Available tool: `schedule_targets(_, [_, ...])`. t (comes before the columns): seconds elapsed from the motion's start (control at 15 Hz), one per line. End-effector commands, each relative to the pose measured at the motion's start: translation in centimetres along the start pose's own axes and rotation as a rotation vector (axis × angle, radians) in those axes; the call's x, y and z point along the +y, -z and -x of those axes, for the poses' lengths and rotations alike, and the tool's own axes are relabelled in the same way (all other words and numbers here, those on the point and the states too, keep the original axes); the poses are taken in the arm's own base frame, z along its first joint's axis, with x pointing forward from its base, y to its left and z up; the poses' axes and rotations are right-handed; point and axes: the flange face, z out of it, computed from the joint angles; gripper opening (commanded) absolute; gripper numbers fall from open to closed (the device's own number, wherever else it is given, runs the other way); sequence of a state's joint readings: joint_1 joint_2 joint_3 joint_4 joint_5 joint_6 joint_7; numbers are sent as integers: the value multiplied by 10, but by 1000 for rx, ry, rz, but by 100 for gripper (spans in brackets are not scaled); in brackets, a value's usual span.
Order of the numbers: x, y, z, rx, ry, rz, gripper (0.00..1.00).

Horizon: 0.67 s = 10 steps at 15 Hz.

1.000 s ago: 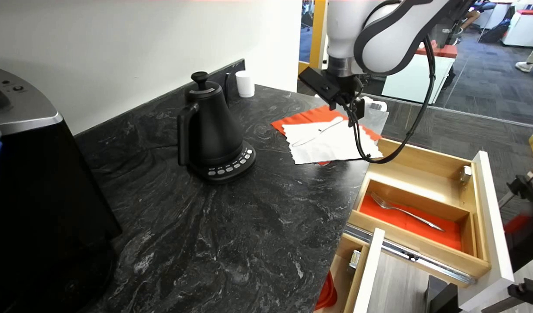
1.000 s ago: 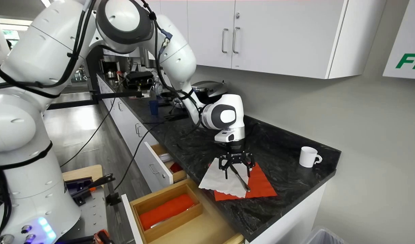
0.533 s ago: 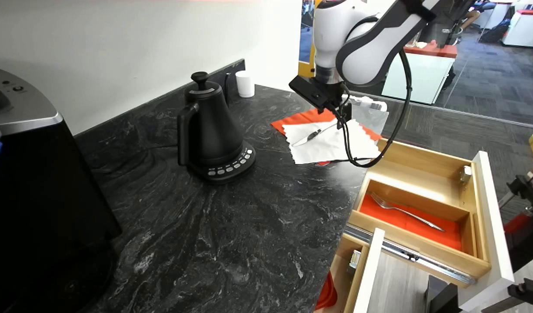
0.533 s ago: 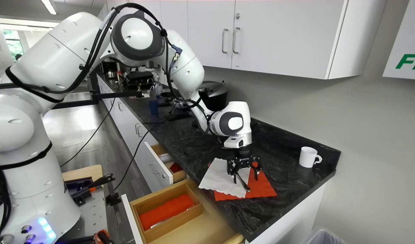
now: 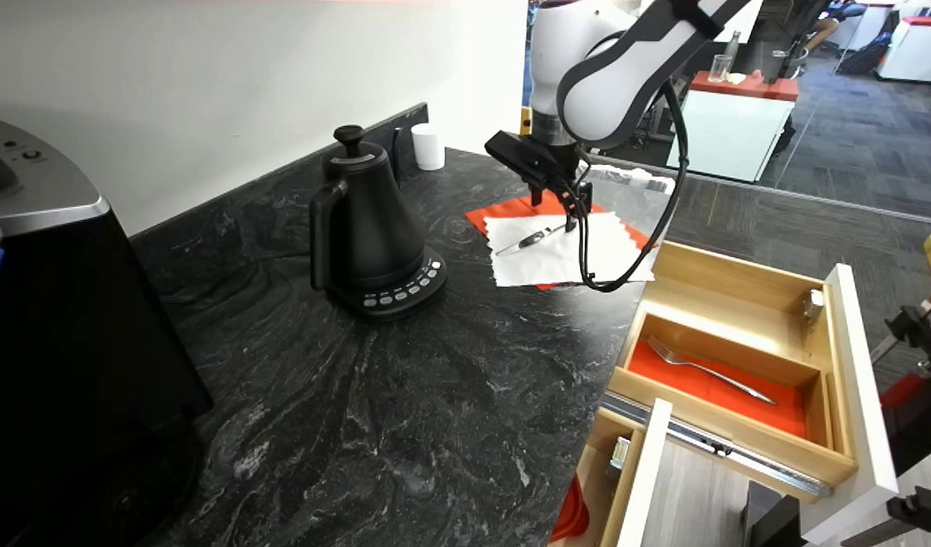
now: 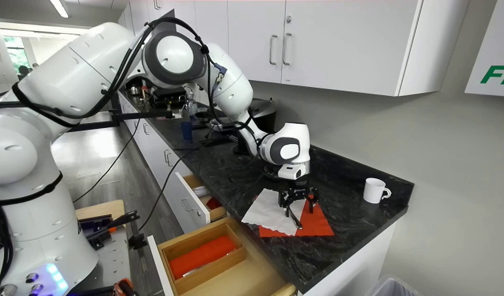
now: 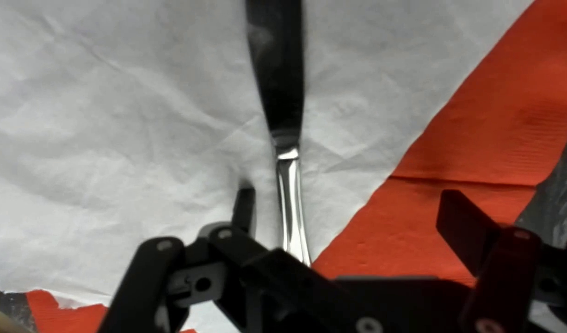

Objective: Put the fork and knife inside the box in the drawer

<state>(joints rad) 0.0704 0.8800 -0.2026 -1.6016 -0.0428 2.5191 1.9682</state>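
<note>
The knife (image 7: 290,199) lies on a white paper sheet (image 7: 126,138), its dark blade toward the top of the wrist view. My gripper (image 7: 350,199) stands open low over the sheets, the knife's handle passing between its fingers, much nearer the left one. In an exterior view the gripper (image 6: 299,212) straddles the knife (image 6: 295,220). Whether the fingertips touch the paper I cannot tell. Inside the pulled-out drawer (image 5: 754,292) sits the wooden box (image 5: 739,343) with its red bottom. The fork (image 5: 720,374) rests slantwise in that box; box walls hide most of it in an exterior view.
A red sheet (image 6: 317,224) spreads under the white one on the dark counter (image 5: 405,425). A black kettle (image 5: 374,213) and a black appliance (image 5: 63,342) stand along the wall, and a white mug (image 6: 373,191) near the counter's end. Another drawer (image 6: 190,201) is pulled out.
My gripper has come across to the knife, and the knife now lies between its fingers. Both sheets and the knife have shifted slightly in the last half second. The fork has not moved.
</note>
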Motion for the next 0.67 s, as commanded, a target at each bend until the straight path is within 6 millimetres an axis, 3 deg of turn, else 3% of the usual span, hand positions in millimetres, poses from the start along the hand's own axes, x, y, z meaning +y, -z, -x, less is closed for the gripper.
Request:
schedule_targets(0.0, [-15, 2, -7, -27, -29, 40, 100])
schedule_targets(0.6, [-27, 4, -7, -66, -81, 139, 100])
